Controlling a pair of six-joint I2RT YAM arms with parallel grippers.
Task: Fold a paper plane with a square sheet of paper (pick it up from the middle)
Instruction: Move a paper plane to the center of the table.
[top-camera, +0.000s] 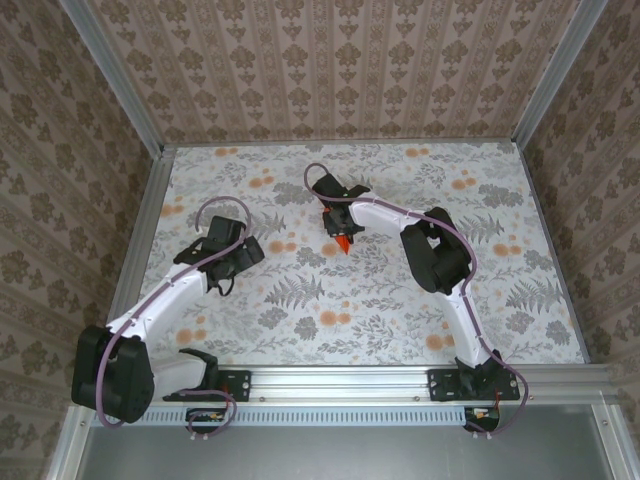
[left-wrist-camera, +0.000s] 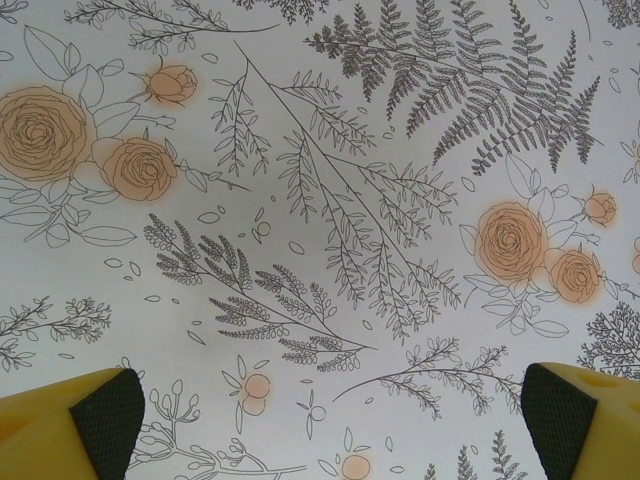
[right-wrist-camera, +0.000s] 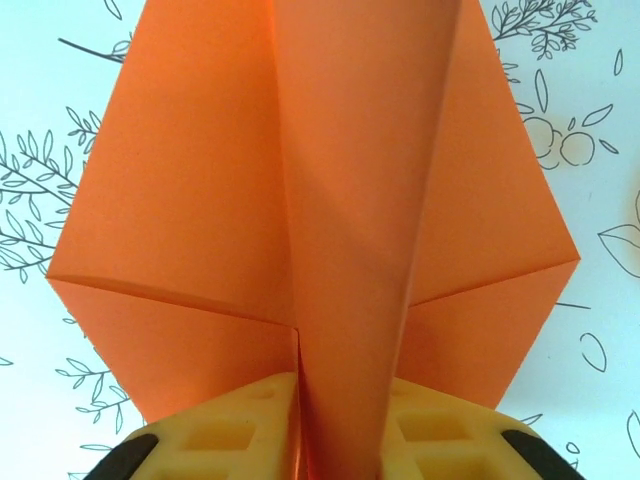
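Now, plane (right-wrist-camera: 340, 190): orange, folded into a broad dart. It lies on the cloth (right-wrist-camera: 60, 120) at the far middle of the table, wings spread flat to both sides and the centre fold standing up as a ridge.
Centre fold: runs straight back between the right gripper's fingers. We judge this the sensible place to hold, since the ridge is the only part raised off the cloth and it sits on the plane's middle line.
Right gripper (right-wrist-camera: 342, 400): narrow, one yellow finger on each side of the ridge and close against it. We cannot tell whether it pinches the paper or merely flanks it.
Top view: a small orange tip shows just beneath the right gripper, pointing toward the arm bases.
Left gripper (left-wrist-camera: 335, 400): wide, nothing between its dark pads. It hovers over bare cloth, well apart from the plane on the left side. We judge it parked there so it will not snag a wing.
Stage: folds look complete and the shape reads as a finished dart. Only the handling by the middle seems left.
Risk: the paper is thin, so a sideways tug could splay the ridge or skew a wing.
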